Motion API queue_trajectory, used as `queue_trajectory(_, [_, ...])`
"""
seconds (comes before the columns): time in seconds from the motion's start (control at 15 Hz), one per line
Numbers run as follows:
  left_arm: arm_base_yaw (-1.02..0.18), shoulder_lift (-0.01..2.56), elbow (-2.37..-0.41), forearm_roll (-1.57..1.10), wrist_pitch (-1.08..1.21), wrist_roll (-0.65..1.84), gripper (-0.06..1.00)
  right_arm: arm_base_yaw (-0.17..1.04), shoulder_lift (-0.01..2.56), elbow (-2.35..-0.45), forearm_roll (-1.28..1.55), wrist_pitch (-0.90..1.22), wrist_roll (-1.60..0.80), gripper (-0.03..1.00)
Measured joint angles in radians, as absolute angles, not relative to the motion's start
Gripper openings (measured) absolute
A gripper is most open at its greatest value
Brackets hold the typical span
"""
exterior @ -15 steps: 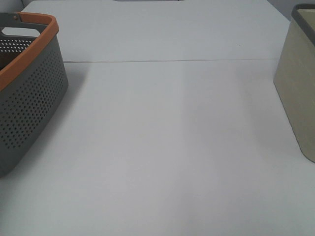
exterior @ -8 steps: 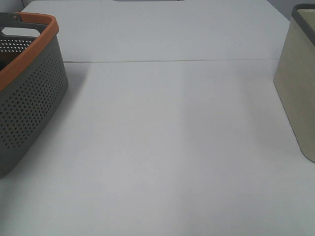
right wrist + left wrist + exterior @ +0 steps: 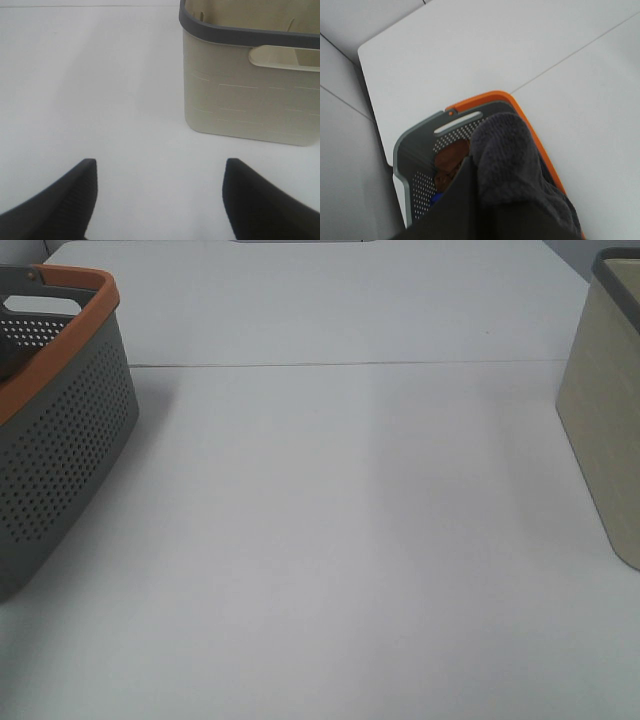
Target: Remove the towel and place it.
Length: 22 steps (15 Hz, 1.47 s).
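Note:
The towel (image 3: 507, 160), a dark charcoal soft cloth, shows in the left wrist view, bunched up against my left gripper (image 3: 475, 200), and as a dark shape in the basket at the far left edge of the exterior high view. The gripper is shut on it, above the grey basket with an orange rim (image 3: 417, 140). One dark finger (image 3: 452, 210) shows beside the cloth. Brown items (image 3: 451, 156) lie inside the basket under the towel. My right gripper (image 3: 157, 200) is open and empty over the white table, with the beige bin (image 3: 250, 85) ahead of it. Neither gripper shows in the exterior high view.
In the exterior high view the grey perforated basket (image 3: 60, 430) stands at the left edge and the beige bin (image 3: 605, 410) at the right edge. The white table (image 3: 340, 520) has a seam (image 3: 340, 364) across the back.
In the exterior high view a dark shape has come up inside the basket at the far left edge, where brown showed before. Nothing else has moved.

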<state>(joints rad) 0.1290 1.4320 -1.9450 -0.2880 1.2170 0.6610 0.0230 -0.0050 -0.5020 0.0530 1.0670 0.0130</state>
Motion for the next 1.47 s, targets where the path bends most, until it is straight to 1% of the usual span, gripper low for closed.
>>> queue_trajectory(0.27, [0.112, 1.480, -2.085, -0.405, 1.179, 0.619, 0.01, 0.023, 0.051, -0.502, 0.090, 1.062, 0.010, 0.63])
queue_trajectory(0.33, [0.078, 1.499, -2.135, -0.414, 1.154, 0.596, 0.01, 0.023, 0.090, -0.502, 0.105, 1.061, 0.000, 0.63])
queue_trajectory(0.53, [-0.083, 1.583, -2.256, -0.407, 1.115, 0.579, 0.01, 0.023, 0.190, -0.502, 0.138, 1.060, -0.007, 0.63])
queue_trajectory(0.67, [-0.219, 1.662, -2.306, -0.286, 1.098, 0.543, 0.01, 0.023, 0.248, -0.502, 0.157, 1.056, -0.007, 0.63])
queue_trajectory(0.8, [-0.341, 1.745, -2.333, -0.070, 1.095, 0.478, 0.01, 0.023, 0.287, -0.502, 0.179, 1.052, -0.008, 0.63])
queue_trajectory(0.87, [-0.443, 1.798, -2.343, 0.088, 1.094, 0.432, 0.01, 0.024, 0.333, -0.502, 0.196, 1.041, -0.010, 0.66])
queue_trajectory(1.0, [-0.548, 1.848, -2.348, 0.209, 1.094, 0.409, 0.01, 0.024, 0.368, -0.508, 0.230, 1.006, -0.014, 0.78])
queue_trajectory(1.07, [-0.584, 1.872, -2.349, 0.221, 1.094, 0.406, 0.01, 0.024, 0.382, -0.511, 0.258, 0.966, -0.014, 0.82])
queue_trajectory(1.13, [-0.612, 1.895, -2.350, 0.224, 1.093, 0.398, 0.01, 0.024, 0.398, -0.513, 0.293, 0.923, -0.014, 0.83])
queue_trajectory(1.33, [-0.653, 1.944, -2.350, 0.222, 1.092, 0.371, 0.01, 0.024, 0.437, -0.513, 0.368, 0.855, -0.025, 0.84])
queue_trajectory(1.47, [-0.680, 1.973, -2.350, 0.222, 1.101, 0.345, 0.01, 0.024, 0.476, -0.513, 0.425, 0.831, -0.105, 0.84])
